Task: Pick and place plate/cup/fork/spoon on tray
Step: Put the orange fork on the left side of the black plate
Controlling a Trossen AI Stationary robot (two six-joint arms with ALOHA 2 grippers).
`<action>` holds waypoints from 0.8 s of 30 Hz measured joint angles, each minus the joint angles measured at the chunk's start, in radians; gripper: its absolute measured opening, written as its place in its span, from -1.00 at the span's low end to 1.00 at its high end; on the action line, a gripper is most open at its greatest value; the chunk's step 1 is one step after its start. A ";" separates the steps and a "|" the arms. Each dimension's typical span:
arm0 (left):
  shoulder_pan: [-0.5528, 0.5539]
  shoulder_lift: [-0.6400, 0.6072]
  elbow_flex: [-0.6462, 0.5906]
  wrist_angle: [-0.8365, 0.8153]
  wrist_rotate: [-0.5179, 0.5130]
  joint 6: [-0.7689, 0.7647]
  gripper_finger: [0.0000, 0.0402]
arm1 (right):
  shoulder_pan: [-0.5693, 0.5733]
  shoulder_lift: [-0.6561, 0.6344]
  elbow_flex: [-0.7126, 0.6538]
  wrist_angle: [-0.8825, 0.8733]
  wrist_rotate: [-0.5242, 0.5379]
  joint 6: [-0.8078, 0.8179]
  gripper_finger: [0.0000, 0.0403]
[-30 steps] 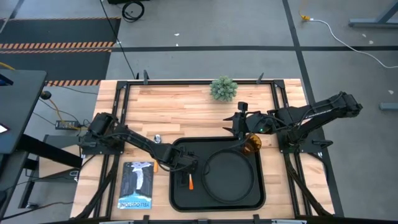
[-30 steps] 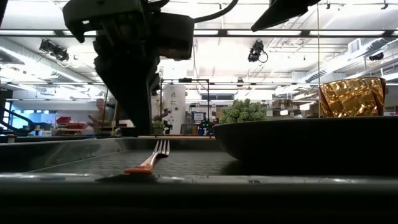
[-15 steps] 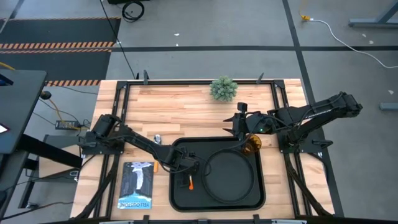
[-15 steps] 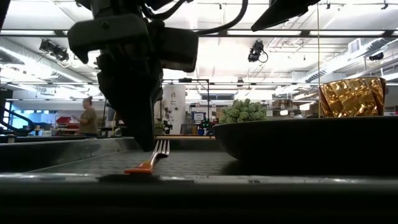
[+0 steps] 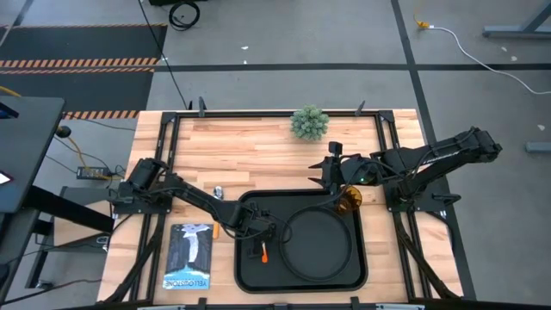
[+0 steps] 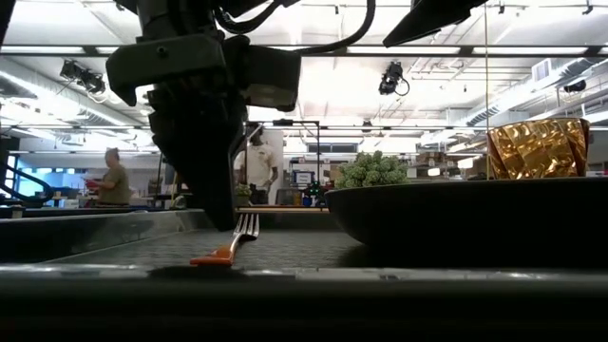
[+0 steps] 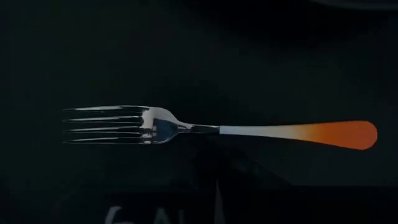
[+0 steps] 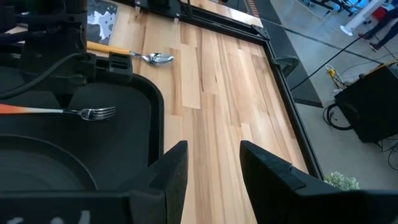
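Note:
The fork (image 7: 217, 129) lies flat on the tray's floor (image 5: 245, 275), left of the black plate (image 5: 323, 243), with its orange handle toward the near edge (image 6: 214, 256). My left gripper (image 5: 258, 228) hangs low over the fork's tine end (image 6: 223, 223). Whether it touches the fork does not show. The amber cup (image 5: 349, 200) stands upright at the tray's far right corner. My right gripper (image 8: 214, 180) is open and empty over the table just beyond the cup (image 5: 331, 172). The spoon (image 8: 155, 59) (image 5: 218, 191) lies on the wood left of the tray.
A small green plant (image 5: 310, 122) stands at the table's far middle. A dark booklet (image 5: 189, 256) lies at the near left beside the tray. Bare wood lies between the plant and the tray. People stand in the room behind (image 6: 109, 180).
My left gripper has shifted a little toward the table's near edge and come lower over the fork's tines. The fork has stayed where it lay. My right arm has kept still.

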State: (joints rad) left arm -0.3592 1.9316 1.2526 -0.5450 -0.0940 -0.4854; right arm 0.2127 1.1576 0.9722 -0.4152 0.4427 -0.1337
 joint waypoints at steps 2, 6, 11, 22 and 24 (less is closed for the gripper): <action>0.000 0.003 0.000 0.000 -0.001 0.000 -0.96 | 0.000 0.000 0.000 0.000 0.000 0.000 -0.24; 0.000 0.020 0.000 0.005 0.001 -0.001 -0.96 | 0.000 0.000 0.000 0.000 0.000 0.000 -0.24; 0.000 0.025 0.000 0.023 -0.001 -0.001 -0.96 | 0.000 0.000 0.000 0.003 0.000 0.000 -0.24; 0.000 0.032 0.000 0.067 -0.022 -0.001 -0.96 | 0.000 0.000 0.000 0.003 -0.001 0.000 -0.24; 0.000 0.032 0.000 0.066 -0.023 -0.002 -0.97 | 0.000 0.000 0.000 0.003 -0.001 0.000 -0.24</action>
State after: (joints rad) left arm -0.3592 1.9640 1.2526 -0.4791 -0.1168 -0.4870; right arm 0.2127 1.1580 0.9722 -0.4118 0.4419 -0.1337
